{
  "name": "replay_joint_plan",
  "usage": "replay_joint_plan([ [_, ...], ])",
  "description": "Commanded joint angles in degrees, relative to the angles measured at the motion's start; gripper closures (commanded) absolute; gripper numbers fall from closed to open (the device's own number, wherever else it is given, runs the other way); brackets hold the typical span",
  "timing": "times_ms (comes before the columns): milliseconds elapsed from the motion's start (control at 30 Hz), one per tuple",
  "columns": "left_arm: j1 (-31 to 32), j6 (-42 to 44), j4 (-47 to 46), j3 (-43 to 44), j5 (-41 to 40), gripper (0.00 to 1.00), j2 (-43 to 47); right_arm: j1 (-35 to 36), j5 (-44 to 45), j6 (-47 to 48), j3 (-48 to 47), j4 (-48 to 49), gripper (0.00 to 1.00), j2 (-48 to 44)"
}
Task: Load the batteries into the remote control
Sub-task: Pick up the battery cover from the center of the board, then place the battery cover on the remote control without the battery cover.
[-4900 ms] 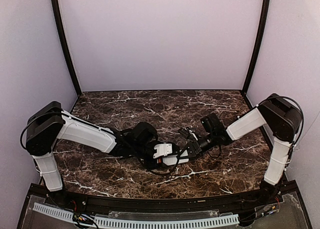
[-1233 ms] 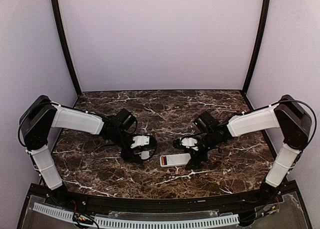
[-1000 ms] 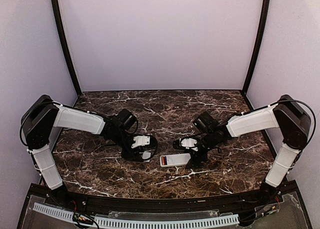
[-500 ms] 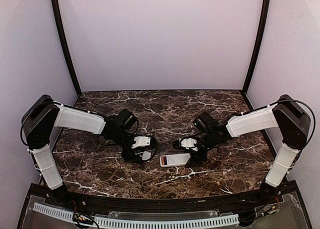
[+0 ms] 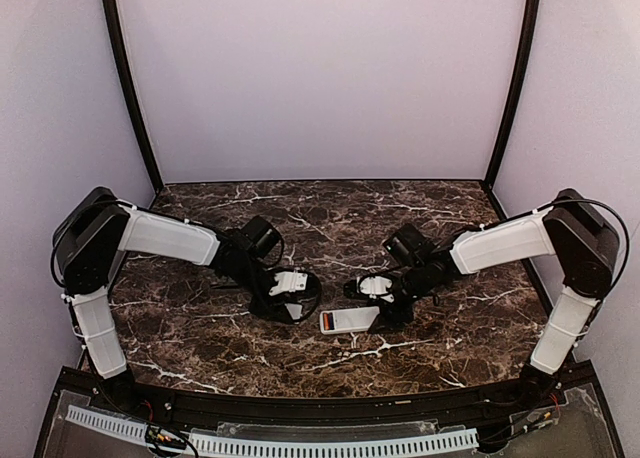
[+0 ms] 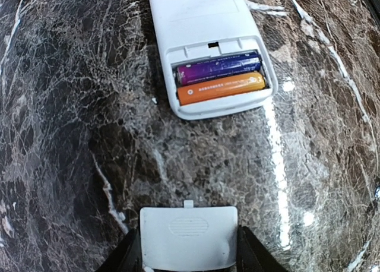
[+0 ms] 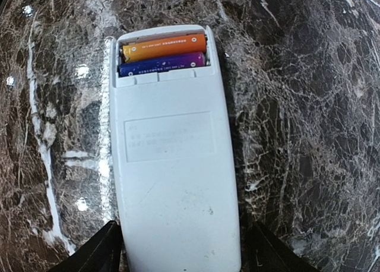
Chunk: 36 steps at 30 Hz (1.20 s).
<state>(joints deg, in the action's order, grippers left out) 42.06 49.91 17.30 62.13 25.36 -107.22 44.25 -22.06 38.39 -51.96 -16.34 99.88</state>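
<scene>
The remote control (image 7: 175,165) lies back-up on the marble table, also seen in the top view (image 5: 348,320). In its uncovered compartment sit the batteries, orange (image 7: 163,47) beside dark blue (image 7: 161,65). My right gripper (image 7: 184,254) is open and straddles the remote's plain end, its left finger against the edge and its right finger (image 7: 270,254) a sliver off. My left gripper (image 6: 188,248) is shut on a small white cover plate (image 6: 188,233), held just short of the remote's battery end (image 6: 218,79).
Dark veined marble (image 5: 330,218) runs to the enclosure's pale walls, with black posts at the back corners. A black rail borders the near edge. Both arms (image 5: 170,240) (image 5: 500,240) reach in low from the sides and meet near the table's middle front.
The left gripper opened and shut again on the cover plate and shifted a little right, toward the remote. The right gripper's jaws narrowed around the remote, which stayed put.
</scene>
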Motion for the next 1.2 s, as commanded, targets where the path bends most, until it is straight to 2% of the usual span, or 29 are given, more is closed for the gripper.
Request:
replay_joint_plan([
  [0,0.3,-0.9,2.8,-1.4,-1.5,0.61,2.2,0.8,0.0,-1.7,-0.9,-1.4,0.30,1.8],
  [233,0.2,-5.5,-2.4,-5.7,-0.2,0.63,7.4,1.1,0.2,-3.3,-1.6,-0.7,0.34,2.4],
  [567,0.5,-15.5,-15.1,-9.9,3.1,0.63,11.3,2.5,-0.4,-3.9,-2.9,-1.1,0.37,2.8],
  [800,2.2,-16.9,-17.0,-11.0,2.5,0.63,10.4,4.1,-0.2,-4.1,-4.3,-1.5,0.50,4.2],
  [1167,4.0,-17.7,-18.9,-11.3,1.9,0.63,8.3,5.1,-0.3,-5.2,-9.0,-1.6,0.53,7.5],
])
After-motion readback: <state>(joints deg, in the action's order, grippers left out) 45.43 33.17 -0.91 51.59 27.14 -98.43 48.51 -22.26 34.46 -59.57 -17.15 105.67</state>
